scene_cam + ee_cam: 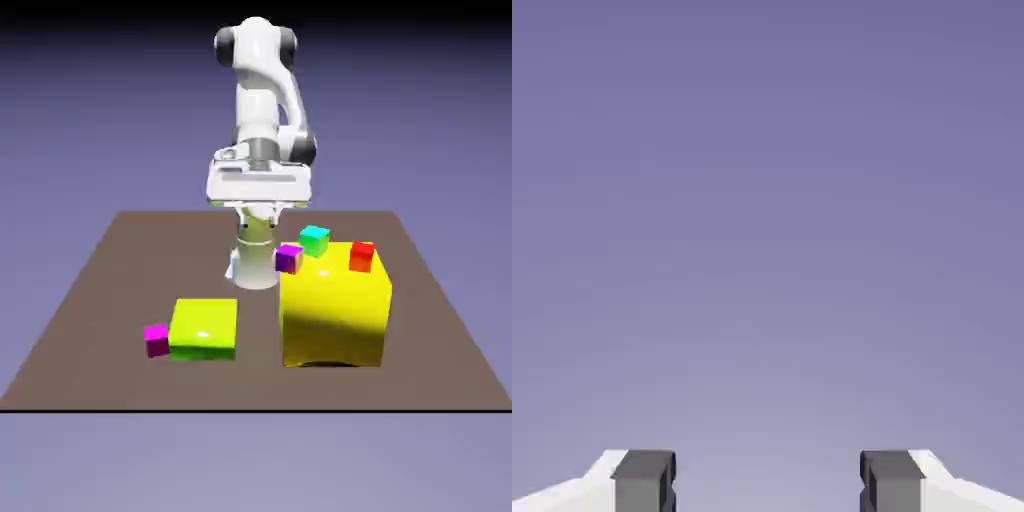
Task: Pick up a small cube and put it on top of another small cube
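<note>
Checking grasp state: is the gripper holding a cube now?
No, the hand view shows only backdrop between its parted fingertips.

Yellow block (333, 315): glossy, smooth, plastic-looking. Lime-green block (204, 328): glossy, smooth, bright highlight. Arm (257, 95): smooth white, plastic-looking shell, slight sheen. Tabletop (110, 300): brown, matt. Fingertips (643, 485): grey, mostly matt.

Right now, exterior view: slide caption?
Panda arm, pincer empty, behind a lime-green block and big yellow block.

Underside of the yellow block (333, 310) (and whatever sits behind it), hidden in the exterior view.
</note>
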Controlling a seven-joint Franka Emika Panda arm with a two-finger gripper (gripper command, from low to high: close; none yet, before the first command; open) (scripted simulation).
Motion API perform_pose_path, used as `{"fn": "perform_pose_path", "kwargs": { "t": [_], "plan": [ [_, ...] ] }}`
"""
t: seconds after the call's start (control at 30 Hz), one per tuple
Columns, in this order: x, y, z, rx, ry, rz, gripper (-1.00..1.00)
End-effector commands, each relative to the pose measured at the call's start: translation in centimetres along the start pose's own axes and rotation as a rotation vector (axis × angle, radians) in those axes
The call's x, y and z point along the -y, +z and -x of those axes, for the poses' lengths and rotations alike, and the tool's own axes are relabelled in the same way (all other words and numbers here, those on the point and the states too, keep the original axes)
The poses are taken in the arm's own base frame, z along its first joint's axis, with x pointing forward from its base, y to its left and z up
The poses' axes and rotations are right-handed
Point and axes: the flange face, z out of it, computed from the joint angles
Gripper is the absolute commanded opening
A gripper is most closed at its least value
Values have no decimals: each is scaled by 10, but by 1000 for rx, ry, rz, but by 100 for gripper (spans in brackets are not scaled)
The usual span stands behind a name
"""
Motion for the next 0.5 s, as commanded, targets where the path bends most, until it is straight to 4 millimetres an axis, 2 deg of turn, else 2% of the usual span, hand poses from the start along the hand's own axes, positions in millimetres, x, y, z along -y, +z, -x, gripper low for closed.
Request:
{"fn": "perform_pose_path", "kwargs": {
  "t": [0.0, 0.2, 0.47],
  "plan": [
    [-8, 8, -4, 5, 34, 35, 0],
    [-64, 55, -22, 35, 255, 236, 0],
    [-153, 106, -35, 79, 583, 477, 0]
  ]
}}
